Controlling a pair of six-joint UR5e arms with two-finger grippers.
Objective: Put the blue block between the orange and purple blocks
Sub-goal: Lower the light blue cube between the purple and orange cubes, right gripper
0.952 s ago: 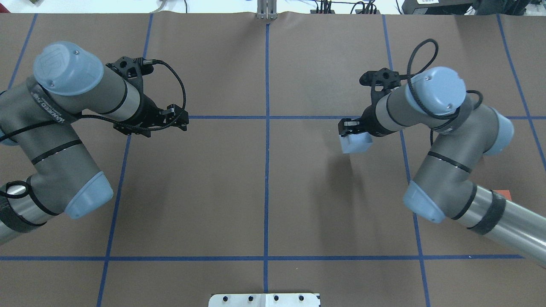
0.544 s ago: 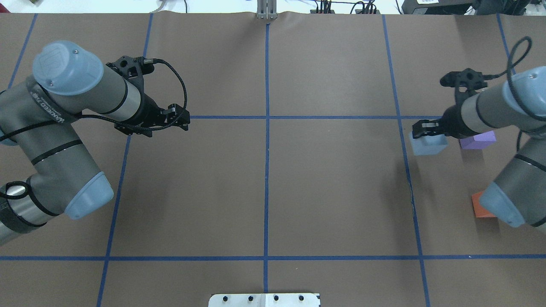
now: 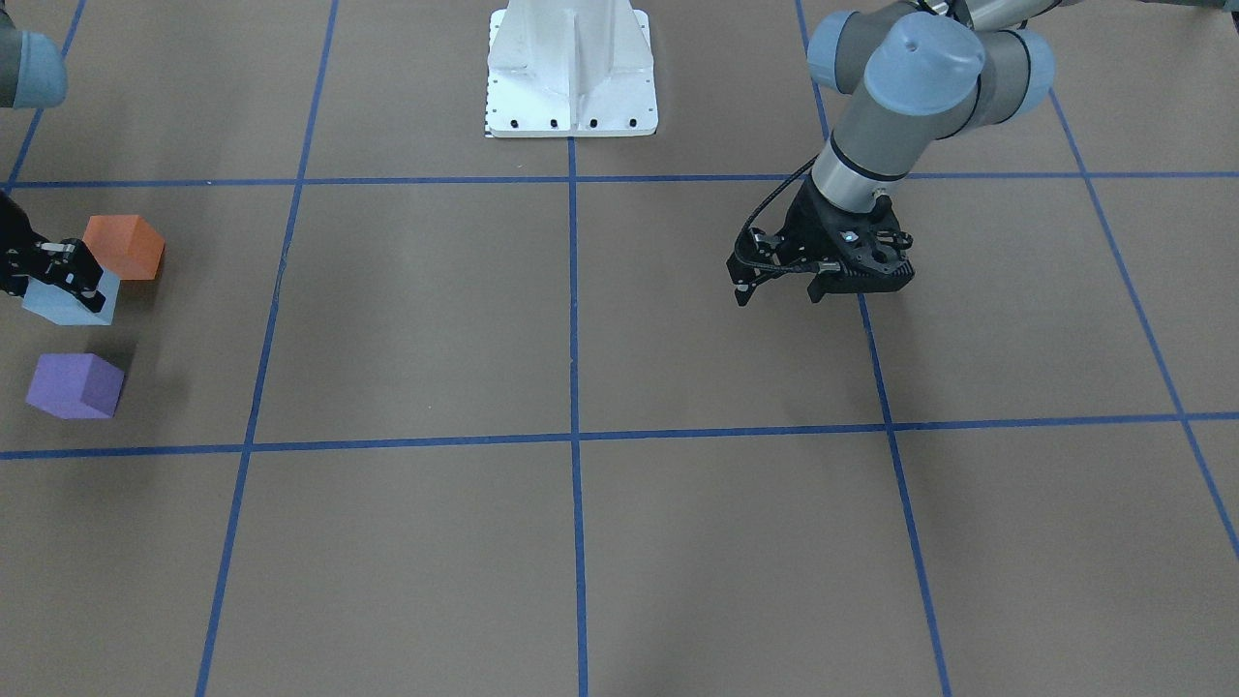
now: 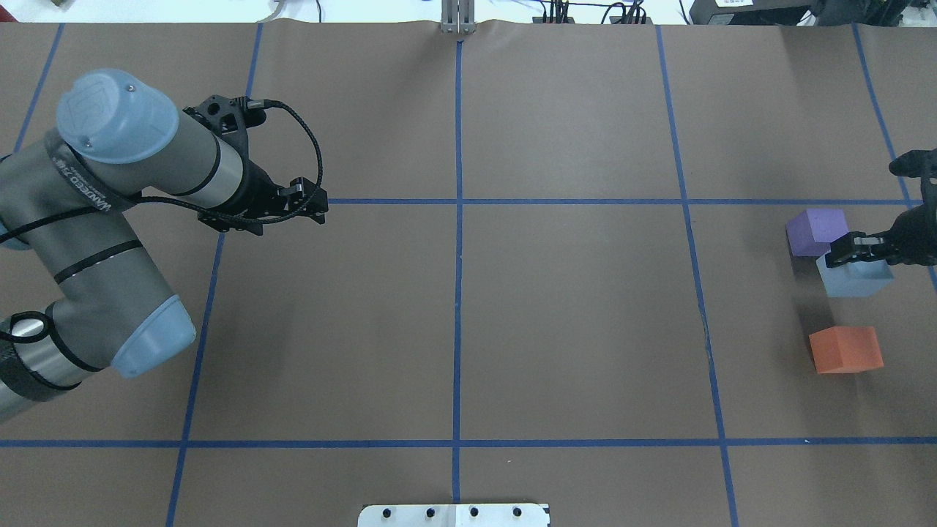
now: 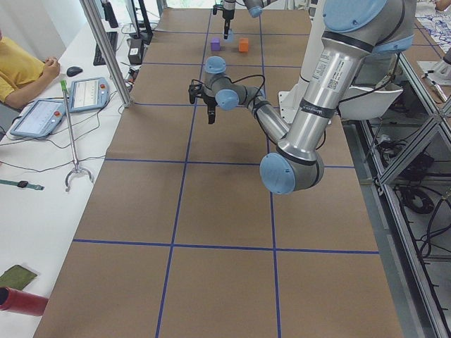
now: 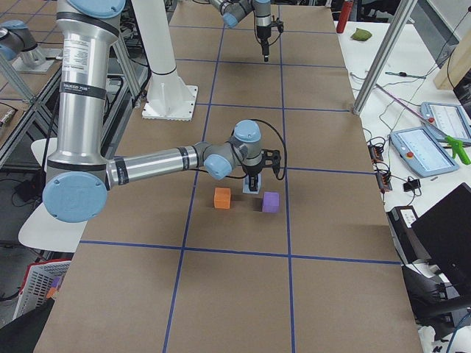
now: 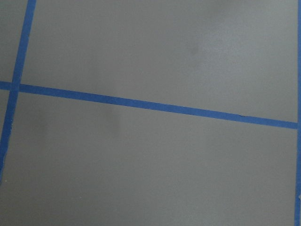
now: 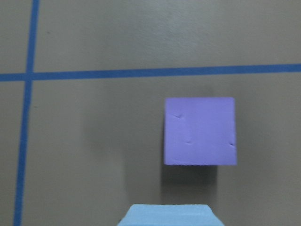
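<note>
Right pincer (image 4: 849,252) is clamped on the blue block (image 4: 858,281), fingers closed on its top w/ the block hanging under them, way out at the robot's right end of the desk (image 4: 571,329). Looks a touch off the surface, w/ a soft shadow to one side of it in the overhead view, but I can't swear to the gap.

Now the bit that matters. Purple block (image 4: 816,230) sits on the side away from the robot and orange block (image 4: 845,350) on the side nearer it. They're well apart, and the blue one's in the lane btw them. Overhead view has it tucked close to purple, while the front-facing view has it snug up to orange. That's viewpoint, I reckon, if it's riding a bit high.

Wrist cam on that arm shows purple dead ahead, square-on, w/ a clear strip of desk btw it and the blue edge at the bottom. No touching there. So the slot's approx straight below. I'd judge the next move is mostly down, maybe a small nudge toward mid-gap, then let go. Risk: clipping purple on the descent.

Left pincer (image 3: 779,293) has its fingers apart w/ nothing in them, hovering by a blue tape line (image 7: 150,106) way across the desk. Right arm's job, no contest.
</note>
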